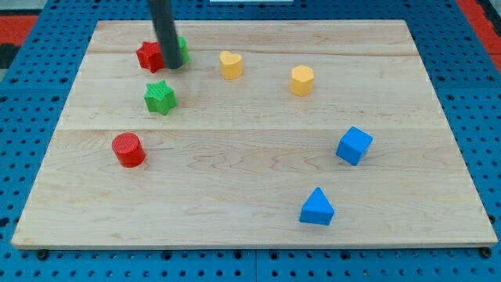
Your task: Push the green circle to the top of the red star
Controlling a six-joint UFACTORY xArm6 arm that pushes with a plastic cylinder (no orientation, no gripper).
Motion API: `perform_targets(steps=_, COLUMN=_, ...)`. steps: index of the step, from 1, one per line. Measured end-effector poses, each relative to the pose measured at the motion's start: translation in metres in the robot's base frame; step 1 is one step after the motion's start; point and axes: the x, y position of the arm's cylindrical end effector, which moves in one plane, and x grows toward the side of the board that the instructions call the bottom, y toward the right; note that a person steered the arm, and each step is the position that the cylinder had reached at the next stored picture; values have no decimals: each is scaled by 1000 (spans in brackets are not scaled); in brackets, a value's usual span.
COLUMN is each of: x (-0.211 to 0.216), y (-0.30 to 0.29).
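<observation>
Nearest the camera sits the blue triangular block [317, 207], with the blue cube [354, 146] above it toward the view's right; both are well apart from the action and need no thought.

Taking the red star [149, 56] as my landmark: the green circle [182, 48] lies just to its right, mostly hidden behind my rod, so I can't tell whether the two blocks touch. My tip [173, 67] rests at the star's lower right, close against both blocks. I have no claw on this rig, only the bare rod, so nothing is held or clamped; it can only shove.

Below the star sits the green star [160, 97], and lower still the red cylinder [128, 150]. Off to the star's right are the yellow heart [230, 64] and, farther on, the yellow hexagon [302, 80].

I judge the circle is beside the star, not above it yet. To do this well I'd bring the tip round to the circle's right and lower side, then nudge it up and leftward in short strokes, keeping off the red star so it doesn't drift. The wooden board [250, 243] ends near above the star, so room is tight.
</observation>
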Motion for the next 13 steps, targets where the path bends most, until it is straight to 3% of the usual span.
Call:
perform_targets(steps=2, x=-33, y=12)
perform_targets(steps=4, x=-57, y=135)
perform_targets(steps=6, x=-80, y=180)
perform_targets(steps=8, x=-93, y=132)
perform_targets(steps=9, x=-95, y=57)
perform_targets(steps=10, x=-68, y=57)
perform_targets(steps=13, x=-45, y=8)
